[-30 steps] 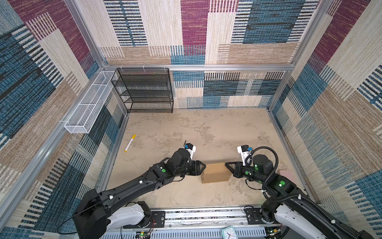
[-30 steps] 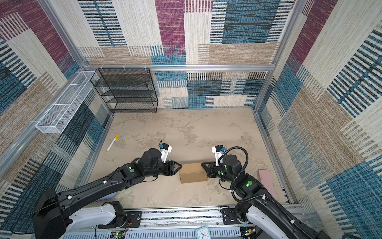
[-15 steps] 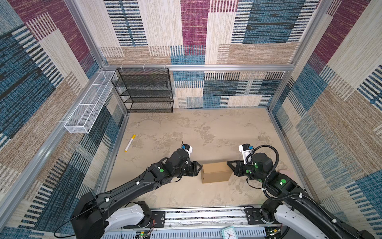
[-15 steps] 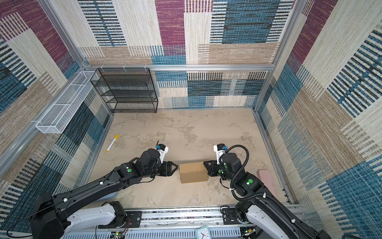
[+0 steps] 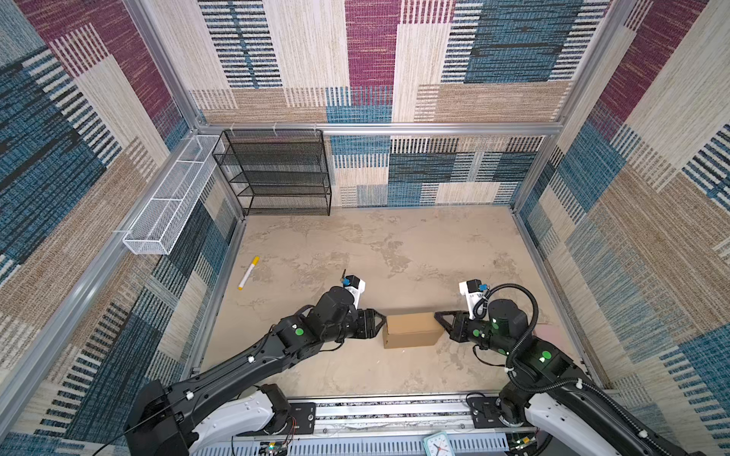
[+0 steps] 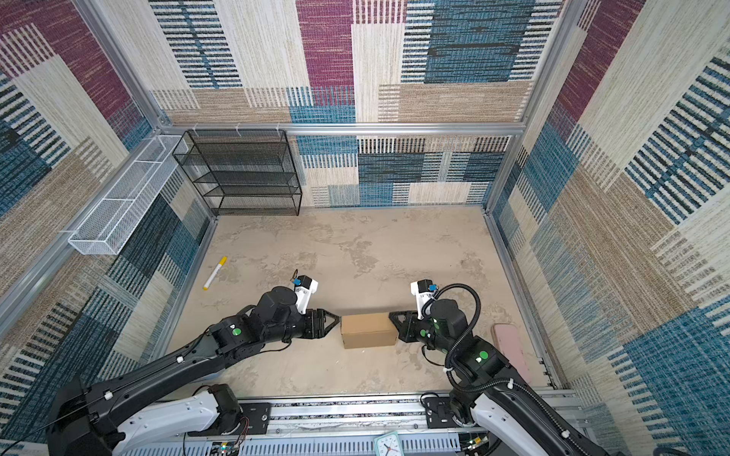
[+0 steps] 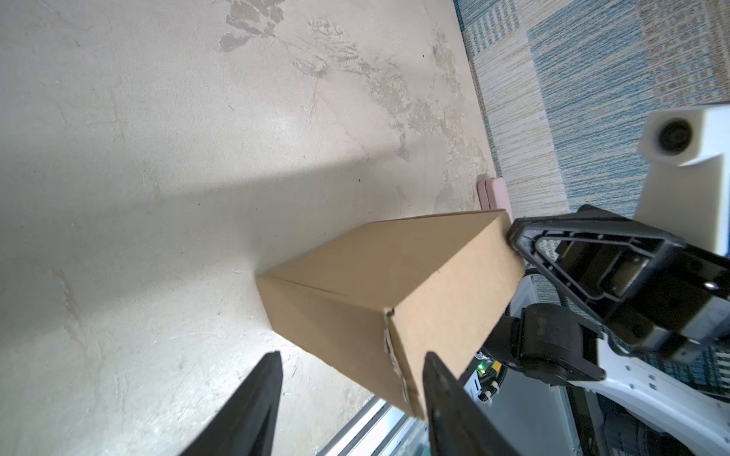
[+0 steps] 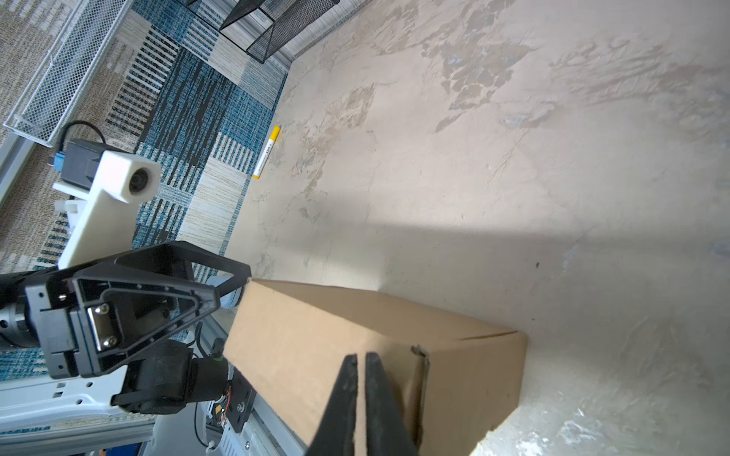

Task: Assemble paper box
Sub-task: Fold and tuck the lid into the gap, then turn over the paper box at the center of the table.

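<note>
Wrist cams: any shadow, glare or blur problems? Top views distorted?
In both top views: sharp, evenly lit, walls fan outward from the wide lens. Left wrist: a broad shadow band crosses the table by the paper box; the near fingers look soft. Right wrist: similar band; its fingers are blurred, cardboard crisp.

Paper box (image 5: 412,329) was found on the table (image 5: 395,244), between left gripper (image 5: 380,320) and right gripper (image 5: 437,315). Marker (image 5: 249,272) was noted far left, rack (image 5: 276,173) behind it.
</note>
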Available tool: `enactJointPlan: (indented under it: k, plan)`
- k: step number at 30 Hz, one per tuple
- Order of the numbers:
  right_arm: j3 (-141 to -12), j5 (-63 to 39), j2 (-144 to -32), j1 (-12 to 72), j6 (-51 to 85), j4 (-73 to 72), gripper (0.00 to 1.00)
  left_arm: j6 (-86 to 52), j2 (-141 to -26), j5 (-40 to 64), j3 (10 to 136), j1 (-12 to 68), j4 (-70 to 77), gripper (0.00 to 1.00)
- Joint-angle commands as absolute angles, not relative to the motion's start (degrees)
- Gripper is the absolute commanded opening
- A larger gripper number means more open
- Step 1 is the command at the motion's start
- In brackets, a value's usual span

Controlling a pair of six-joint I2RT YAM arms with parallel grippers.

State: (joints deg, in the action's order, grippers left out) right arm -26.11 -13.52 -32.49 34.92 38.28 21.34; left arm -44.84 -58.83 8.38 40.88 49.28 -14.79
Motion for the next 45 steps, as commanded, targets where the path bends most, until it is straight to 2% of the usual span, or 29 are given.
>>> enactJointPlan:
  k: [1, 11, 37, 43, 45]
  plan:
    - [-24.76, -14.00, -31.00, 35.15, 39.29, 26.30, 0.11, -47.22, -57.69, 9.71, 39.78, 49.91, -12.46, 0.60]
    - [-22.69, -13.49, -28.30, 36.66, 40.67, 28.54, 0.10, -50.30, -56.06, 8.97, 33.74, 53.29, -8.42, 0.60]
    - [-16.48, -2.61, -29.09, 51.89, 51.49, 30.91, 0.07, -53.35, -53.27, 2.16, 25.25, 58.76, -11.23, 0.59]
    - [-17.94, -1.22, -30.48, 52.10, 50.75, 27.93, 0.14, -52.10, -50.90, -1.69, 25.77, 58.75, -13.28, 0.61]
    - [-18.75, -0.67, -32.53, 52.09, 50.07, 24.91, 0.20, -49.78, -50.55, -4.22, 27.75, 58.63, -14.23, 0.62]
